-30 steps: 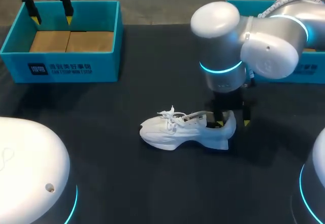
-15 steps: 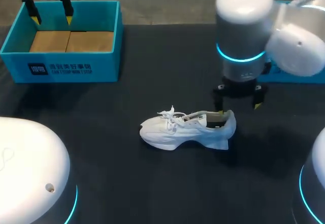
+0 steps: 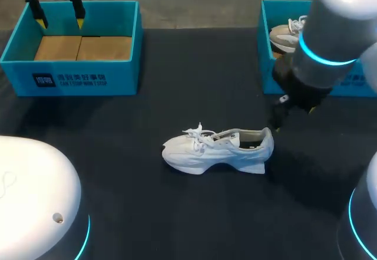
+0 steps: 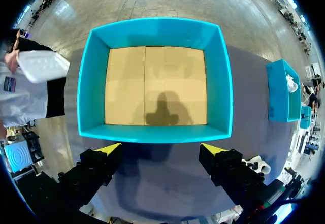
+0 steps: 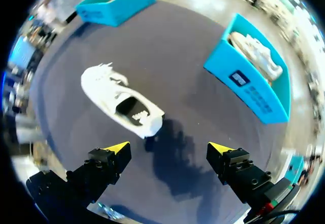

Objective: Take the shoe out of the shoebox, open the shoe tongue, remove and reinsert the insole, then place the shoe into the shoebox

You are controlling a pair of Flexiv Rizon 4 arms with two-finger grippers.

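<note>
The white shoe (image 3: 217, 150) sits on its sole in the middle of the dark desk (image 3: 177, 219). My right end effector (image 5: 169, 149) hangs above the desk near the shoe's heel, wide open and holding nothing. My left end effector (image 4: 161, 148) hangs over the blue box (image 4: 157, 132) at the desk's far corner. It is wide open and holds nothing too.

Head camera looks down on the table (image 3: 194, 77); right wrist camera, nearer, shares the shoe (image 3: 218, 151).

Dark logo and lettering (image 3: 81, 81) on left shoebox (image 3: 125, 76) front, dark label (image 5: 238, 78) on right shoebox (image 5: 260, 103) wall
</note>
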